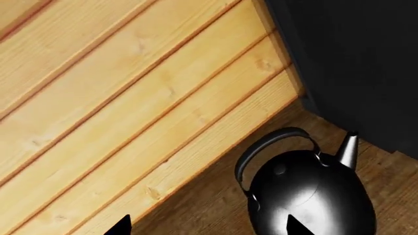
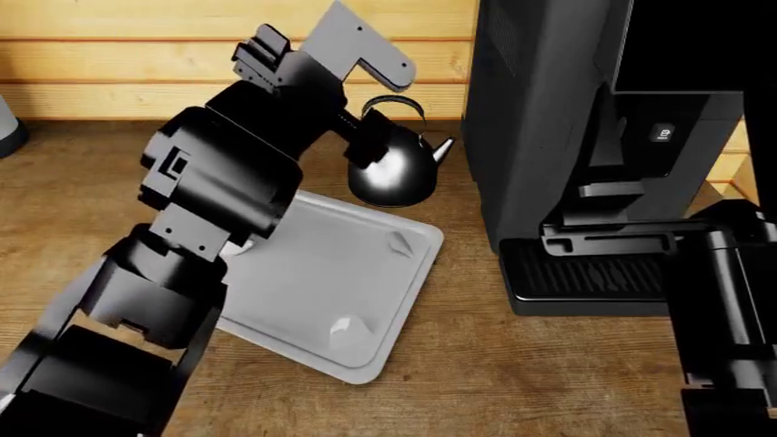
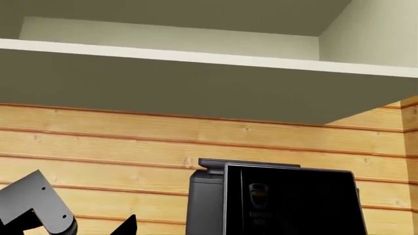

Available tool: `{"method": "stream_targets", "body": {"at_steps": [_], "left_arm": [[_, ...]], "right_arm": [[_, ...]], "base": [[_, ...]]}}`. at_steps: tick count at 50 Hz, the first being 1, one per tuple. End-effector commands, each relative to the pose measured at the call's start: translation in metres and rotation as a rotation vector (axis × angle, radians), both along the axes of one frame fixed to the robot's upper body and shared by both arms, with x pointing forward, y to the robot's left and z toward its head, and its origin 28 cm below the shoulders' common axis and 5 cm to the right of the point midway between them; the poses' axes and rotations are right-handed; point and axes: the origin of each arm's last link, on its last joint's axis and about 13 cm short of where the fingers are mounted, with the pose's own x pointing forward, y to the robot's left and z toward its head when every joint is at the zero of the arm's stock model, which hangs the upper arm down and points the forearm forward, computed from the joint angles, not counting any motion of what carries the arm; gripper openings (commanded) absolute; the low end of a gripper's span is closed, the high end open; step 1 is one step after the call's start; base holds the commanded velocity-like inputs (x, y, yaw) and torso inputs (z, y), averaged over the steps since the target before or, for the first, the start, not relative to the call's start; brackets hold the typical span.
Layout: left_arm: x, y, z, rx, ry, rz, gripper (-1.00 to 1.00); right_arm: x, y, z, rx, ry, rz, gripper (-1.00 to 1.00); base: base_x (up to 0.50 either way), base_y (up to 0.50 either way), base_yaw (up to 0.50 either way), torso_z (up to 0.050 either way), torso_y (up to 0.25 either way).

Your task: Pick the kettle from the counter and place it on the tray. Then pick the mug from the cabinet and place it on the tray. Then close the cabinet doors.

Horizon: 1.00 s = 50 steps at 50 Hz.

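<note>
Clearly you bring your left arm [image 2: 231, 182] over the tray [image 2: 364, 291] toward the kettle [image 2: 391, 171] standing on the counter [image 2: 73, 200], jaws wide, nothing held; your right jaws' state I cannot tell.

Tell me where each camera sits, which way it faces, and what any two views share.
Head view: high, looking down the counter at the tray; left arm shows.
Left wrist view: near the left hand, facing the kettle and plank wall.
Right wrist view: faces the wall, coffee machine and cabinet underside.
Head and left wrist views share the kettle.
</note>
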Motion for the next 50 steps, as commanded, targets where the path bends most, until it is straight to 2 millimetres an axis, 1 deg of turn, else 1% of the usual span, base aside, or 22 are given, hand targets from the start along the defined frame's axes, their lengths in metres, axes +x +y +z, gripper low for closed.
{"method": "stream_targets", "body": {"at_steps": [1,8,10,16,21,28,37,50], "left_arm": [[0.009,-0.002,0.007,0.014,-0.048,0.013,1.0],[0.023,-0.008,0.012,0.025,-0.077,0.03,1.0],[0.028,-0.01,0.01,0.034,-0.078,0.032,1.0],[0.037,-0.017,-0.005,0.054,-0.051,0.026,1.0],[0.045,-0.016,-0.011,0.039,-0.04,0.051,1.0],[0.047,-0.013,-0.017,0.031,-0.025,0.064,1.0],[0.047,-0.012,-0.012,0.029,-0.029,0.068,1.0],[0.046,-0.014,0.01,0.023,-0.065,0.028,1.0]], "right_arm": [[0.0,0.0,-0.001,0.001,0.001,0.002,1.0],[0.001,-0.001,-0.002,0.004,0.003,0.0,1.0],[0.0,-0.001,-0.002,0.005,0.001,0.001,1.0],[0.0,-0.003,-0.002,0.007,0.001,-0.003,1.0],[0.002,-0.003,-0.004,0.01,0.004,-0.005,1.0],[0.003,-0.004,-0.006,0.015,0.01,-0.005,1.0],[0.002,-0.004,-0.006,0.016,0.01,-0.003,1.0],[0.002,-0.003,-0.004,0.019,0.011,-0.003,1.0]], "base": [[0.0,0.0,0.0,0.0,0.0],[0.0,0.0,0.0,0.0,0.0],[0.0,0.0,0.0,0.0,0.0],[0.0,0.0,0.0,0.0,0.0],[0.0,0.0,0.0,0.0,0.0],[0.0,0.0,0.0,0.0,0.0],[0.0,0.0,0.0,0.0,0.0],[0.0,0.0,0.0,0.0,0.0]]}}
